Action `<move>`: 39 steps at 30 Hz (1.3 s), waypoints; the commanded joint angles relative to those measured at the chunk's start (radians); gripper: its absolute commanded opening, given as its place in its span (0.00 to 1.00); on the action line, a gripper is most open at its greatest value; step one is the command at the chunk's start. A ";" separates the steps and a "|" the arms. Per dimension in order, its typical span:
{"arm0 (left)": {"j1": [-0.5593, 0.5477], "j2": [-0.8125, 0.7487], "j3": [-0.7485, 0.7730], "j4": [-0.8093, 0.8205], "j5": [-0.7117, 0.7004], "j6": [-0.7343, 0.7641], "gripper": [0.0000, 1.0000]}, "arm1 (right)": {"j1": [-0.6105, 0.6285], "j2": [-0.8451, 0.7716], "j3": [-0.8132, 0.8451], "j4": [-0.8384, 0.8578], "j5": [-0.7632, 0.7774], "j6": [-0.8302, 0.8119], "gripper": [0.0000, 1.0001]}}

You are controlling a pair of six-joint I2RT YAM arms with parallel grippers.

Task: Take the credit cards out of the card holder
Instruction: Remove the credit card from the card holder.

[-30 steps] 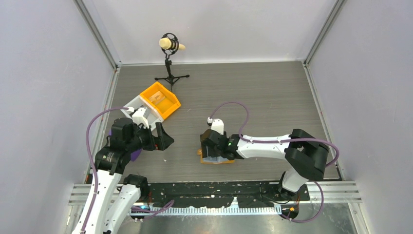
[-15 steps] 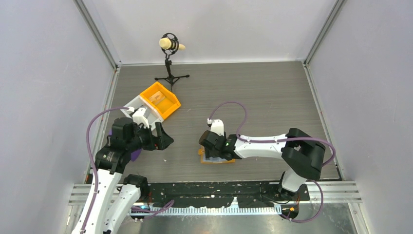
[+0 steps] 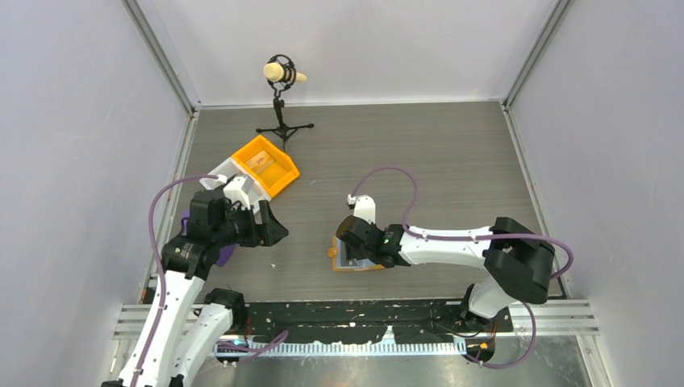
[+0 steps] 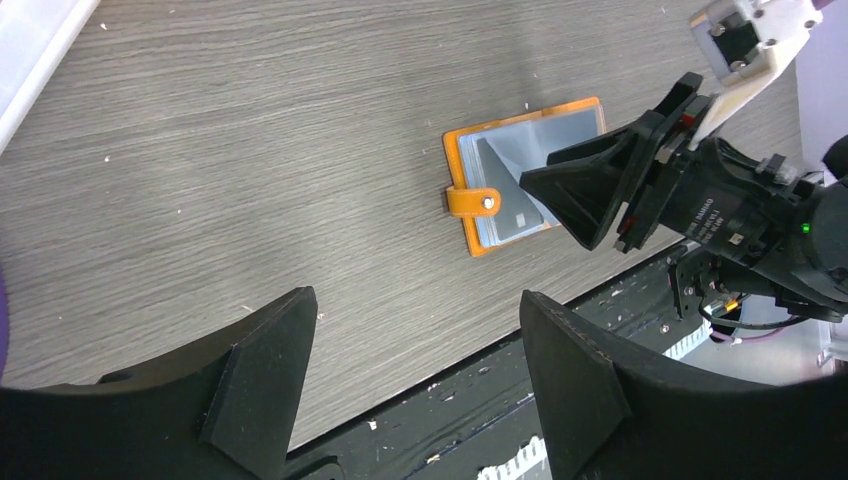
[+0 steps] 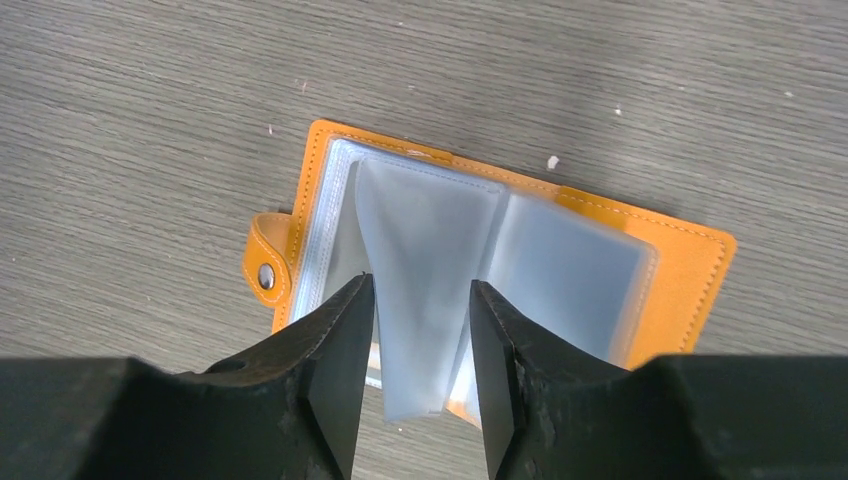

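Observation:
The card holder lies open on the wood table, orange with blue-grey plastic leaves, its snap strap to the left. It also shows in the top view and the left wrist view. My right gripper hangs right over it, open, and one raised leaf stands between the fingers with no clear gap on either side. I cannot tell whether credit cards sit in the leaves. My left gripper hovers open and empty left of the holder, well apart.
An orange bin and a white bin stand at the back left. A microphone on a tripod is behind them. Something purple lies under the left arm. A black rail runs along the near edge.
The right gripper's fingers have come closer together around the raised leaf and the arm has shifted slightly. The left gripper's fingers have narrowed a little; that arm barely moved.

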 commanded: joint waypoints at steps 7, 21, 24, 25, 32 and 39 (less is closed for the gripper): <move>-0.002 0.010 0.012 0.021 0.037 -0.020 0.75 | 0.004 -0.189 -0.051 -0.095 0.140 0.019 0.49; -0.042 0.037 -0.048 0.107 0.096 -0.156 0.66 | -0.012 -0.406 -0.256 -0.100 0.139 0.087 0.49; -0.082 0.055 -0.082 0.174 0.087 -0.201 0.64 | -0.023 -0.431 -0.252 -0.102 0.125 0.073 0.49; -0.092 0.064 -0.089 0.188 0.080 -0.211 0.64 | -0.023 -0.436 -0.245 -0.118 0.118 0.065 0.49; -0.114 0.088 -0.099 0.215 0.042 -0.209 0.63 | -0.022 -0.542 -0.160 -0.147 0.069 0.054 0.49; -0.114 0.073 -0.011 0.114 0.008 -0.127 0.65 | -0.007 -0.507 -0.118 -0.024 0.022 0.037 0.50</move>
